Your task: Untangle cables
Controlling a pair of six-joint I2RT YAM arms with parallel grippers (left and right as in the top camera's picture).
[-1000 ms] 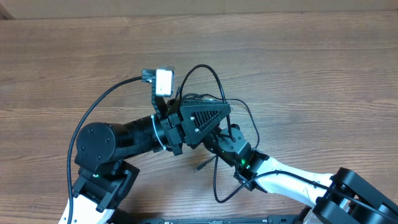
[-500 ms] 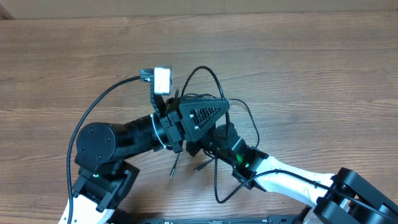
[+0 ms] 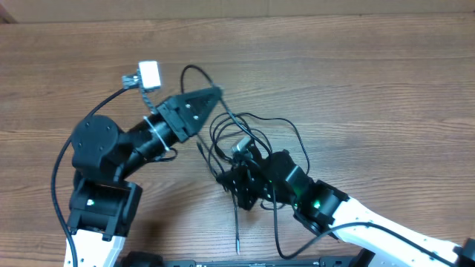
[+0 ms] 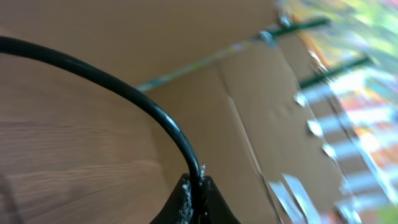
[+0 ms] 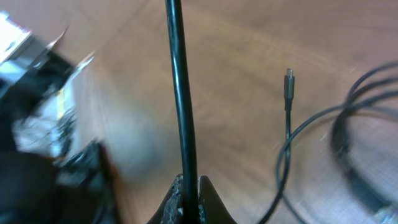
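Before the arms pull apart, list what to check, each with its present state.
1. Left tool shut on its cable: ok, the cord is pinched at the fingertips.
2. Right tool shut on its cable: ok.
3. The two tools hold different cables: cannot tell.
4. Cable loops between the tools free of crossings: not ok, they overlap.
5. Loose plug lying on the table, apart from the right tool: ok.

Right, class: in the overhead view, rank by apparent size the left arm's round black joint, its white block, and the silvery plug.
Largest: round black joint
Then: white block
Smallest: silvery plug
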